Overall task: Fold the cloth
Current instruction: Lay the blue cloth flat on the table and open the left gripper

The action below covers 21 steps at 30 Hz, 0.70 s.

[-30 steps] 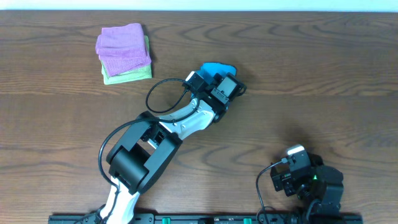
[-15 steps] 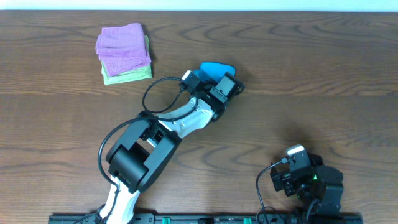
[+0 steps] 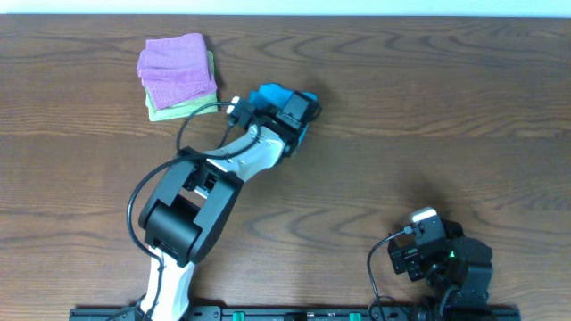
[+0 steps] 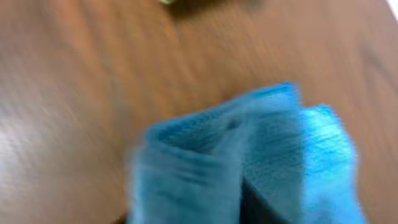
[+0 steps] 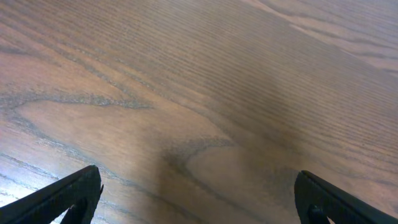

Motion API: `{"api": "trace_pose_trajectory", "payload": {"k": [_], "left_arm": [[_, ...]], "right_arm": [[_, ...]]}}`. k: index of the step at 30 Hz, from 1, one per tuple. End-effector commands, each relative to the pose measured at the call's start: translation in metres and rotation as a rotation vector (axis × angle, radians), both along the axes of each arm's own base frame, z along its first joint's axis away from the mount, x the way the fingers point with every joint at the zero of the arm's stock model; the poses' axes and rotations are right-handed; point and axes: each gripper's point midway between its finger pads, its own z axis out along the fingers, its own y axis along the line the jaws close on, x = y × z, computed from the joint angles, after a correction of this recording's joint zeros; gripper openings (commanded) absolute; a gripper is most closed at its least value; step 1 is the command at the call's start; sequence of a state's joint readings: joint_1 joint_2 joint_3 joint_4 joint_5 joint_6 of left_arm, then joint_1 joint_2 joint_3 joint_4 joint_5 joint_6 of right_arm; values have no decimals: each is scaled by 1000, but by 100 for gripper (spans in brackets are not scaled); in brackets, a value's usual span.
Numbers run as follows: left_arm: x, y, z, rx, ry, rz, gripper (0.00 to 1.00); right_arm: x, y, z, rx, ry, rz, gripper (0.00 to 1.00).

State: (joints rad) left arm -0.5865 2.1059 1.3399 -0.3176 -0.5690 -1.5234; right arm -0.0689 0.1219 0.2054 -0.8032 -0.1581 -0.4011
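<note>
Bright sky-blue soft fabric cloth (image 3: 267, 93), a compact bundle, lies on the bench's far half, close to a pink-and-green folded stack (image 3: 177, 71). The left gripper (image 3: 287, 111) apparently pinches it. It is not yet laid flat, so the folding looks unfinished. The right gripper (image 5: 199, 193) rests spread near the near-right corner.

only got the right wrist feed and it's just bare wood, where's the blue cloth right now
Observer: Overhead, the cloth lies at the far middle of the table, partly under the left gripper.
Operator: is it folded or gripped
Observer: The left wrist view shows it bunched up and blurred. The jaws are hidden, but it slid left with the arm over the last second, so it is likely gripped.
Operator: anything near it
Observer: A pink folded cloth stacked on a green one sits to its left, apart from it.
</note>
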Motion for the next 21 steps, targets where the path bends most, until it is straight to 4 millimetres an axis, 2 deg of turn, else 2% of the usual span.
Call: {"api": "trace_pose_trajectory", "payload": {"k": [1, 2, 3, 6, 10, 16, 19, 21], "left_arm": [[-15, 18, -12, 73, 84, 19, 84], [-20, 21, -14, 83, 106, 18, 98], [-22, 21, -15, 79, 115, 21, 95], [-22, 14, -18, 14, 116, 40, 95], [-22, 5, -10, -49, 105, 38, 95], [-19, -2, 35, -123, 40, 24, 95], [-37, -8, 59, -200, 90, -8, 95], [-60, -2, 71, -237, 149, 31, 95]], "right_arm": [[0, 0, -1, 14, 1, -11, 99], [0, 0, -1, 14, 1, -11, 99], [0, 0, -1, 14, 1, -11, 99], [0, 0, -1, 14, 1, -11, 99], [0, 0, -1, 13, 1, -11, 99], [0, 0, -1, 14, 1, -11, 99], [0, 0, -1, 14, 1, -11, 99], [0, 0, -1, 14, 1, -11, 99]]}}
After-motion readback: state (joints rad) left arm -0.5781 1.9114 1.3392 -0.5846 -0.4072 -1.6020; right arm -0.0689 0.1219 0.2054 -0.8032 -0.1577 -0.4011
